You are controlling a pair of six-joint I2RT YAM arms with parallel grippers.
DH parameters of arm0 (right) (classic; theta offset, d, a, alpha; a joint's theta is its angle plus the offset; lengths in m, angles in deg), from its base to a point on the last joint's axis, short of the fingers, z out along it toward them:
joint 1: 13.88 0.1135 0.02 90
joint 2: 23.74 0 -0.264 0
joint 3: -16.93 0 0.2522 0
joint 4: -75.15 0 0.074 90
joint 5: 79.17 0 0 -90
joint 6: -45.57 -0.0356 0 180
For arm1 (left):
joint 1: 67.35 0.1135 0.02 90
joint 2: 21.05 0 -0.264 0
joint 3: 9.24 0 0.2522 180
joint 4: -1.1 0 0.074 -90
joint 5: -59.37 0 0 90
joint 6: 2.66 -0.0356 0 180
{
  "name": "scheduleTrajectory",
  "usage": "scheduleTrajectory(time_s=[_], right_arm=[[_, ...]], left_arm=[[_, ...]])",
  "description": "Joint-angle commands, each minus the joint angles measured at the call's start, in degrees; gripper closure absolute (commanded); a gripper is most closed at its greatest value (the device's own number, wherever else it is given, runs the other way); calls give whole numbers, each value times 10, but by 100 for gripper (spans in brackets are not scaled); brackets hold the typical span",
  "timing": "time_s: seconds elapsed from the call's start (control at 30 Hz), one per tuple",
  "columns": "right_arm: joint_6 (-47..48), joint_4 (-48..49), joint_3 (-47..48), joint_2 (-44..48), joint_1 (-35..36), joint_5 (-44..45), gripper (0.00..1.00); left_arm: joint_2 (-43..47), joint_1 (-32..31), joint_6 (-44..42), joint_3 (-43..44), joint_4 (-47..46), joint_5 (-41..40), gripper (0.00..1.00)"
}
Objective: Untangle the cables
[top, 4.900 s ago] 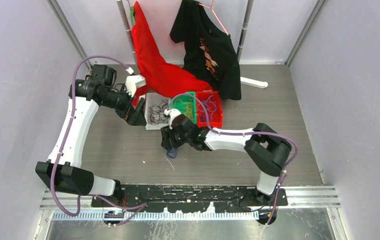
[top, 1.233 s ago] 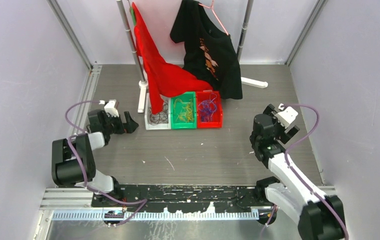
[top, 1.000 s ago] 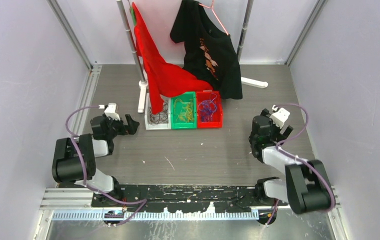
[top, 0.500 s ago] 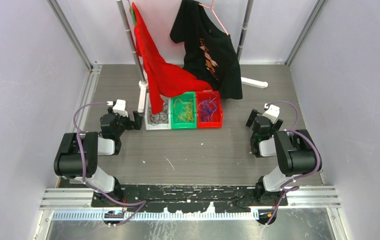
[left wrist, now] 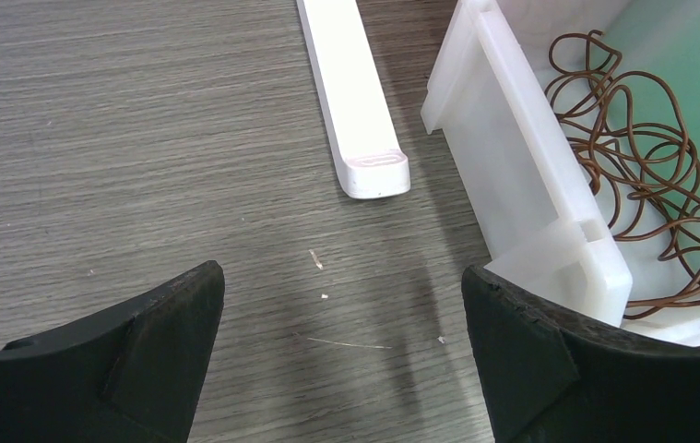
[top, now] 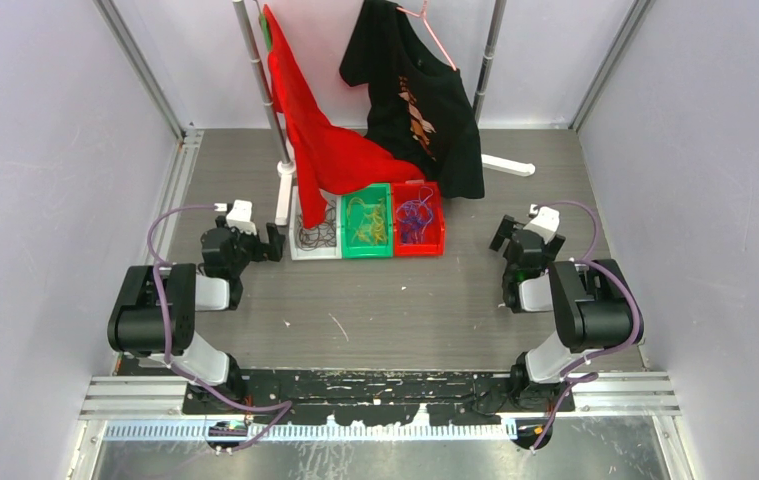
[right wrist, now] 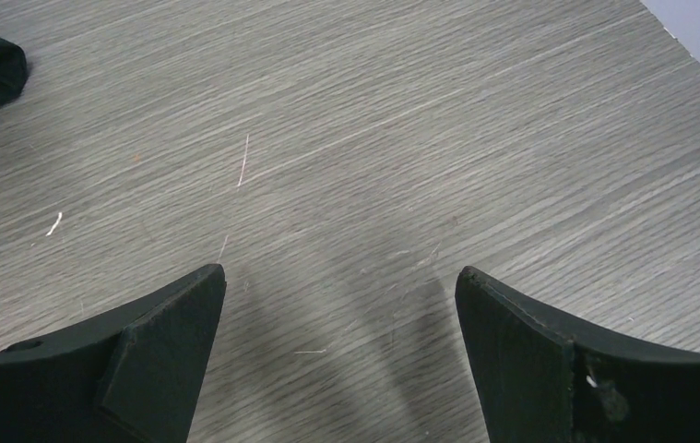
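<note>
The cables (top: 367,220) were found sorted by colour in three bins (top: 367,253) (seemingly done), so the left pincer (left wrist: 338,277) and right pincer (right wrist: 338,274) were held spread and empty at either side.

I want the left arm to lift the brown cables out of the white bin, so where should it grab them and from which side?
Likely from above, pinching where several loops of the brown cables cross mid-bin: the white bin walls block a sideways approach, and the thin strands lie in a loose coil.
</note>
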Motion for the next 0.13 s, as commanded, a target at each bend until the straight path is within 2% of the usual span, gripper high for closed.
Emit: scheduleTrajectory(time_s=[0.0,0.1], right_arm=[[-5,25,17,13,0,-8,0],[-3,32,12,16,0,-7,0]], left_arm=[[11,1,-8,1,-18,-11,1],[11,0,-8,0,-18,-11,1]])
